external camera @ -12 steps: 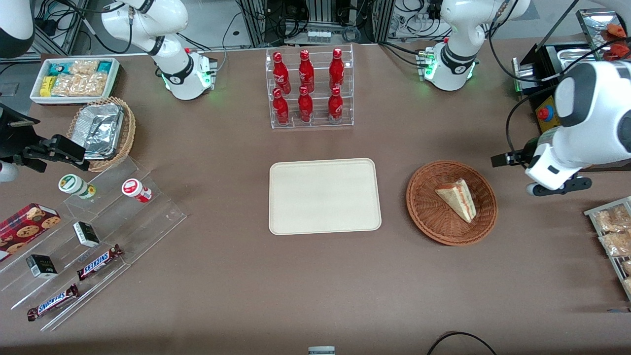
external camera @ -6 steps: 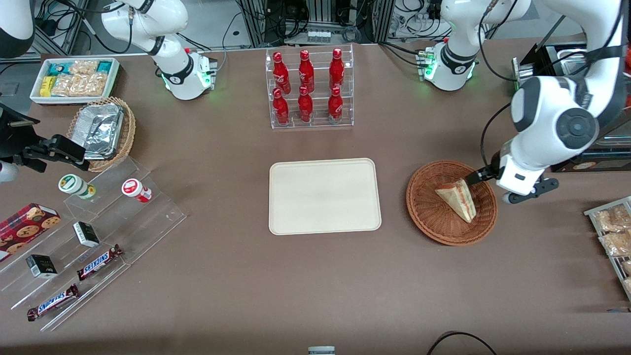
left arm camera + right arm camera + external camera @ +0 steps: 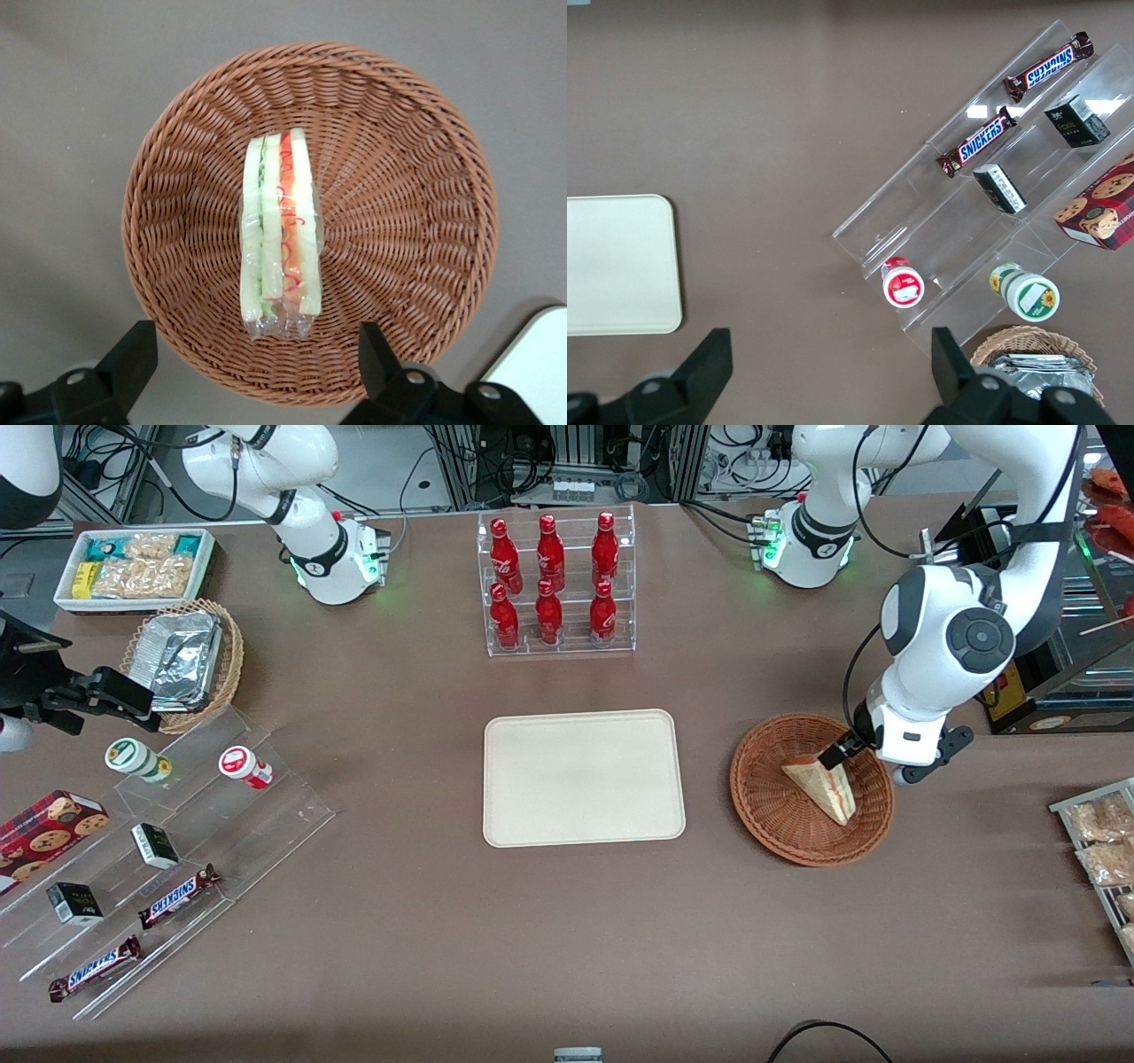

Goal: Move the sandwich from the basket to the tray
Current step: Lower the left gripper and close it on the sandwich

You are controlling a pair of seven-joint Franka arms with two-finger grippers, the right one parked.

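The sandwich (image 3: 824,786) (image 3: 281,235), a plastic-wrapped wedge with green, orange and red filling, lies in the reddish-brown woven basket (image 3: 771,815) (image 3: 407,204). My gripper (image 3: 864,762) (image 3: 257,363) hangs open above the basket's rim on the working arm's side, over the sandwich's thick end. Its dark fingers (image 3: 131,354) stand wide apart with nothing between them. The cream-beige tray (image 3: 584,777) lies flat beside the basket, toward the parked arm's end, and bears nothing.
A clear rack of red bottles (image 3: 555,583) stands farther from the camera than the tray. Snack bags on a wire tray (image 3: 1103,850) lie at the working arm's table edge. A clear stepped stand with snacks (image 3: 151,850) and a foil-filled wicker basket (image 3: 184,657) sit toward the parked arm's end.
The left arm has swung in from the table's edge toward the basket. Its gripper now hangs over the basket's rim by the sandwich. The sandwich has not moved.
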